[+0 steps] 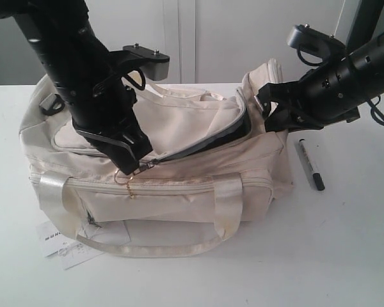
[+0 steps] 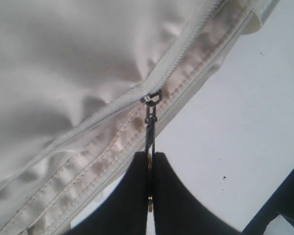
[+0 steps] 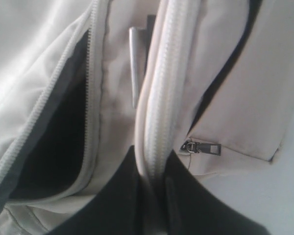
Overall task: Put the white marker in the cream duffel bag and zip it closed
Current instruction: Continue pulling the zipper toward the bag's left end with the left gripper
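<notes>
The cream duffel bag lies on the white table, its curved top zipper partly open with a dark gap at the right end. Outside the bag, the white marker lies on the table to its right, black cap toward the front. My left gripper is shut on the zipper pull, just above the gold charm. In the left wrist view my left gripper holds that pull taut. My right gripper is shut on the bag's zipper edge at the right end.
A white paper tag sticks out from under the bag's front left. The strap handles hang over the front side. A small black zip pull sits on the end pocket. Bare table lies to the front right.
</notes>
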You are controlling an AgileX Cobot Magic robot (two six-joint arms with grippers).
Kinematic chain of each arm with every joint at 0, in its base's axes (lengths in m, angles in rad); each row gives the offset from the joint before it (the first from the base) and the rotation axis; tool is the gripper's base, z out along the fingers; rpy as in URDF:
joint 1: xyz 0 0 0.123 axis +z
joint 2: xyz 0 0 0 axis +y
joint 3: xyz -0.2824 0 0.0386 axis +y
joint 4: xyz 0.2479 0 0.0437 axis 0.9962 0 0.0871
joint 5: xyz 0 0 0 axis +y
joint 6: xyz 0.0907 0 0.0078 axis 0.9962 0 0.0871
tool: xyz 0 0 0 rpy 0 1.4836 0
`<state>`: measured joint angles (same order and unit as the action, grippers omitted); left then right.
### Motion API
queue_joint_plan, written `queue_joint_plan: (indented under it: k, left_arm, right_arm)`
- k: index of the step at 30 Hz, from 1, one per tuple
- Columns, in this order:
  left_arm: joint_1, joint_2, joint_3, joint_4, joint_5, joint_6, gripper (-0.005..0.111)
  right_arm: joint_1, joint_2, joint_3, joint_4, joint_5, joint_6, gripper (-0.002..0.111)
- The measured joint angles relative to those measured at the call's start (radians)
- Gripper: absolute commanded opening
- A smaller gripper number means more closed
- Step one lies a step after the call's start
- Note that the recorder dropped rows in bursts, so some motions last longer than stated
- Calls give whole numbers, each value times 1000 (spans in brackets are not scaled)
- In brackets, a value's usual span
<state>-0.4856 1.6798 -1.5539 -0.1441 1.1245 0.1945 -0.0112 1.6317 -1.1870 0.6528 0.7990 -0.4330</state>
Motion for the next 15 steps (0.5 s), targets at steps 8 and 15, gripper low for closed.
queue_joint_plan:
  k: [8,15]
  left_arm:
    - [0,0,0,33,0,-4,0]
    - [0,0,0,63,0,-6,0]
  right_arm:
    - [0,0,0,-3,0,0,0]
    - [0,0,0,-8,-2,0,0]
